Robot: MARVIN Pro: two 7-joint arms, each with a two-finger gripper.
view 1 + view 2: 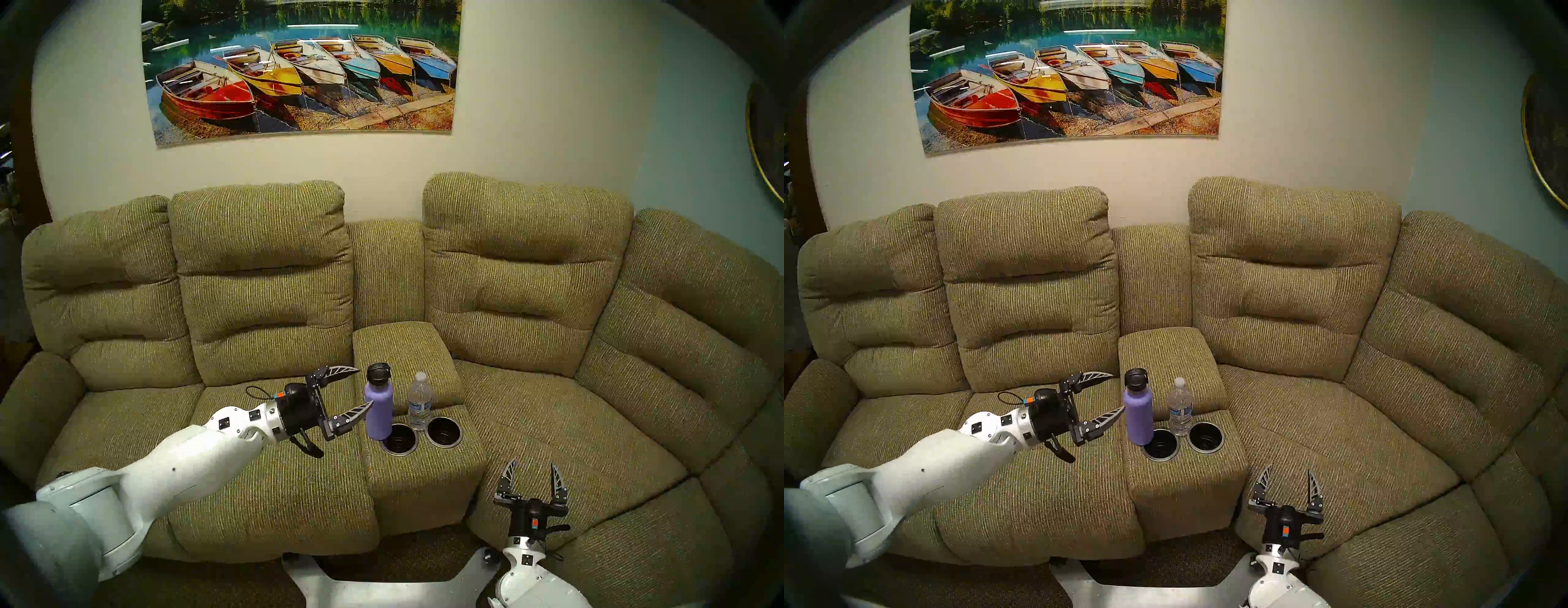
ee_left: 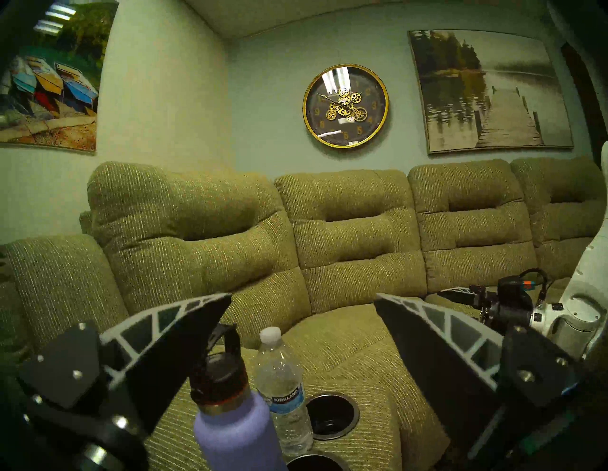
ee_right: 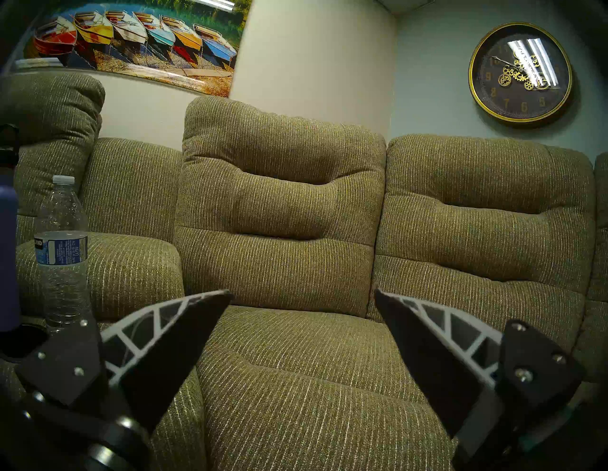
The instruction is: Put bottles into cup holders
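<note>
A lavender metal flask [image 1: 379, 408] with a black loop cap stands upright on the sofa's centre console, just left of the left cup holder [image 1: 399, 439]. A clear water bottle [image 1: 419, 401] with a white cap stands behind and between the two holders; the right cup holder [image 1: 444, 431] is beside it. Both wells hold nothing. My left gripper [image 1: 364, 389] is open, empty, level with the flask and just left of it. The flask [image 2: 235, 431] and water bottle [image 2: 283, 391] show low in the left wrist view. My right gripper [image 1: 533, 465] is open and empty over the right seat.
The olive-green sofa [image 1: 263, 297] curves around to the right. The console's raised padded armrest [image 1: 396, 348] sits behind the bottles. A boat picture [image 1: 301, 68] hangs on the wall. My white base [image 1: 382, 590] is at the sofa's front edge.
</note>
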